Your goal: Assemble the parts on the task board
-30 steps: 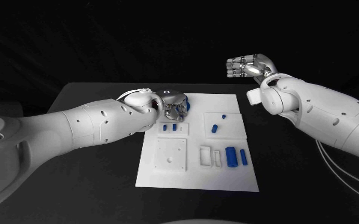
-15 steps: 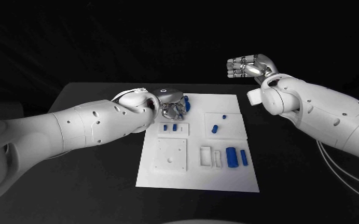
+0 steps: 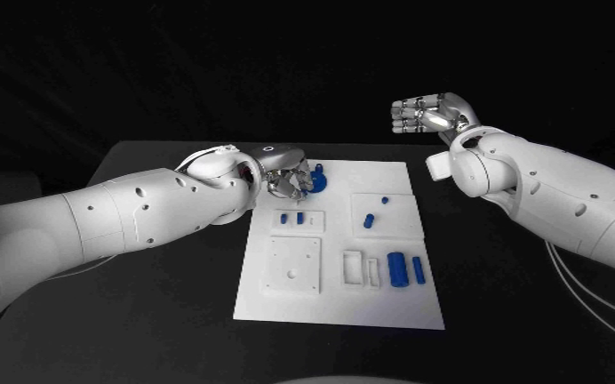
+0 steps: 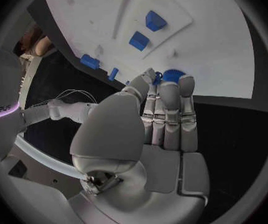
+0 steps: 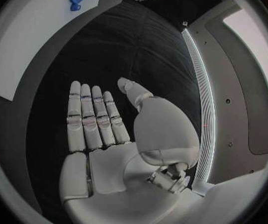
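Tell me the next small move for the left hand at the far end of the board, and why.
Probably draw the closed left hand back to the left, away from the round blue part. Its fingertips are still near that part at the task board's far edge, but the hand is already moving away. The right hand hangs open, away from the board.

Head camera looks down (wrist cameras close behind hands) at the shared task board (image 3: 385, 308).

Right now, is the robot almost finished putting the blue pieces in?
Not yet. The left hand has its fingers at a round blue part at the task board's far edge. Other blue pieces sit in or on the white plates and beside the empty trays. The right hand is raised and holds nothing.
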You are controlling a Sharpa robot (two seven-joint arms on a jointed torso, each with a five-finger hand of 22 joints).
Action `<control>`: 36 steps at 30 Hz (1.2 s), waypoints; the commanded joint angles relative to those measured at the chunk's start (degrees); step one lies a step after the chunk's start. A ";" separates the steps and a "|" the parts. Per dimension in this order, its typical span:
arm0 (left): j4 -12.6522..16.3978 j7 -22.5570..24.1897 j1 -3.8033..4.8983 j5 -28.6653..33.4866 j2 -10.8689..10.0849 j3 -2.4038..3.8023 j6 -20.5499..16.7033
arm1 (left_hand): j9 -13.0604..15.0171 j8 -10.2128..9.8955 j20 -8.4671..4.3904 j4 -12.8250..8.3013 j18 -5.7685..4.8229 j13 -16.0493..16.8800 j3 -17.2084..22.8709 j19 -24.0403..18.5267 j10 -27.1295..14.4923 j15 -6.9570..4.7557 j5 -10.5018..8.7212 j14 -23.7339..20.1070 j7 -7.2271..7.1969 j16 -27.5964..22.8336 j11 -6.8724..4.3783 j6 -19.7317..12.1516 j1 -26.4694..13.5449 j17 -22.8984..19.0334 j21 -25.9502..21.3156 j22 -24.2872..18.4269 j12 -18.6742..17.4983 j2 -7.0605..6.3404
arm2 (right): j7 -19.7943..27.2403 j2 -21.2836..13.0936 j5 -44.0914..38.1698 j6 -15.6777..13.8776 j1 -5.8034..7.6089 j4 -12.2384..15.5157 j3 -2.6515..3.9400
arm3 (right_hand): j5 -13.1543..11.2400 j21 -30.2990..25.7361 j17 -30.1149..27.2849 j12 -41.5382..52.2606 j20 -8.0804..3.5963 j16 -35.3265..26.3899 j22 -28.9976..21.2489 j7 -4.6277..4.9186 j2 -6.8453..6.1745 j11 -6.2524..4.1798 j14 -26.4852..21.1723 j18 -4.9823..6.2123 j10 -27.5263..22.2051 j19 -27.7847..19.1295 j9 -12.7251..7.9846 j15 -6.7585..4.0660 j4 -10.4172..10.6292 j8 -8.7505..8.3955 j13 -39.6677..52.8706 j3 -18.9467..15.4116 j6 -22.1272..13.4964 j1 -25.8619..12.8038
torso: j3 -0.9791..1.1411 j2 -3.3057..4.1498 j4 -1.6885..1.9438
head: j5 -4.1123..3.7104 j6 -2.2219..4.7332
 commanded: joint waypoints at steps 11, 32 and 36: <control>0.64 -0.22 -0.01 0.73 -1.46 0.10 1.51 | -0.01 -0.35 -0.18 -0.23 0.79 0.12 -0.14 -0.23 0.68 -0.03 0.22 0.44 -0.11 -0.35 -0.54 0.14 0.09 0.11 0.13 1.20 0.18 0.16 | 0.46 -0.09 -0.02 0.87 -0.01 0.11 0.03 | 0.18 -0.27 -0.08 -0.27 0.07 -0.19 -0.07 0.04 0.65 0.04 -0.44 0.57 -0.36 -0.34 0.00 -0.07 0.07 -0.05 -0.08 -0.12 -0.15 0.02 | -0.01 0.02 -0.09 | 0.11 -0.24; -0.91 -0.57 -0.33 0.73 -1.24 -0.01 3.60 | 0.00 -0.34 -0.17 -0.21 0.78 0.12 -0.30 -0.31 0.62 0.00 0.12 0.40 -0.08 -0.48 -0.50 0.10 0.34 0.21 0.13 1.22 0.18 0.20 | 0.52 -0.05 -0.02 0.93 -0.02 -0.06 0.03 | 0.18 -0.27 -0.08 -0.27 0.07 -0.19 -0.07 0.02 0.64 0.04 -0.44 0.58 -0.36 -0.33 0.01 -0.09 0.01 -0.05 -0.09 0.02 -0.05 0.04 | 0.04 0.03 -0.10 | -0.03 -0.45; -1.26 -0.51 -0.58 0.73 -0.91 -0.05 3.74 | 0.00 -0.34 -0.17 -0.21 0.78 0.12 -0.30 -0.31 0.62 0.00 0.12 0.40 -0.08 -0.48 -0.50 0.10 0.34 0.21 0.13 1.22 0.18 0.20 | 0.53 -0.02 -0.02 0.96 -0.02 -0.08 0.03 | 0.18 -0.27 -0.08 -0.27 0.07 -0.19 -0.07 0.02 0.64 0.04 -0.44 0.58 -0.36 -0.33 0.01 -0.09 0.01 -0.05 -0.09 0.02 -0.05 0.04 | 0.02 0.02 -0.09 | -0.19 -0.50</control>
